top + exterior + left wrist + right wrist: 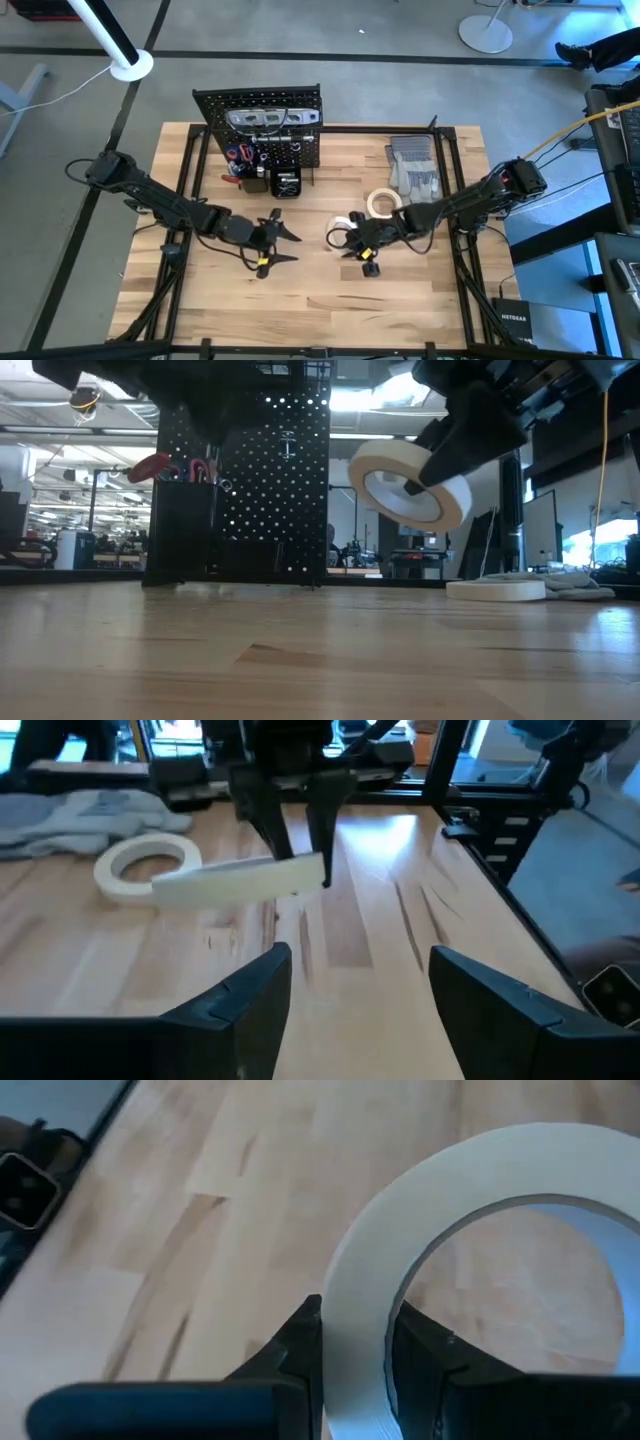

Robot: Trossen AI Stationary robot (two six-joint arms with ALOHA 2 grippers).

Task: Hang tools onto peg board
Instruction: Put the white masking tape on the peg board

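Tape roll [342, 232], high view: held off the tabletop [320, 310] in the right tool [362, 243], mid-table, with the peg board [262, 125] well apart at the far edge; the left tool [278, 240] faces it, fingers spread and empty. A second roll [381, 203] lies beside the grey gloves [413, 165]. "NETGEAR" reads on a dark box [514, 318] beside the frame.

Low view: the roll [410, 485] hangs tilted, one finger through its core; red handles [150, 466] show in a bin on the board [275, 490].

Left wrist view: the held roll [240, 880] appears edge-on between the right tool's fingers [265, 815].

Right wrist view: the fingers [300, 1342] pinch only the roll's wall [420, 1240]. Judged risk: so narrow a pinch may let the roll swing or slip during travel to the board.
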